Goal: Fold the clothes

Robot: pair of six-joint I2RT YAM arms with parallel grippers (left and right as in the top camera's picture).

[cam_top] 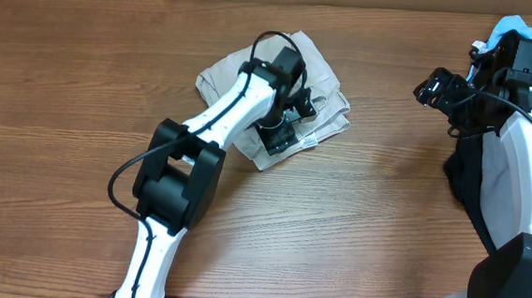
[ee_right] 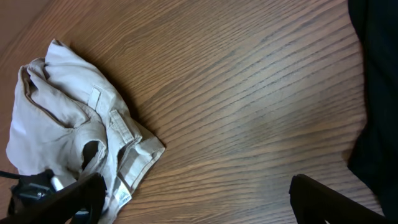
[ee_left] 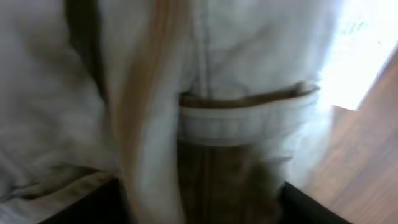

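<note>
The pale beige shorts lie crumpled in a heap on the wooden table, at the middle, toward the back. My left gripper is down on the heap's right part, jaws open, with cloth bunched between the fingers. The left wrist view is blurred and filled by the shorts, with a pocket welt across the middle. My right gripper is open and empty, held off to the right, apart from the shorts. In the right wrist view its fingers frame bare table, and the shorts lie at the left with a small white label showing.
A black garment lies at the table's right edge under my right arm, also in the right wrist view. A light blue garment sits at the far right corner. Bare wood separates the shorts from these.
</note>
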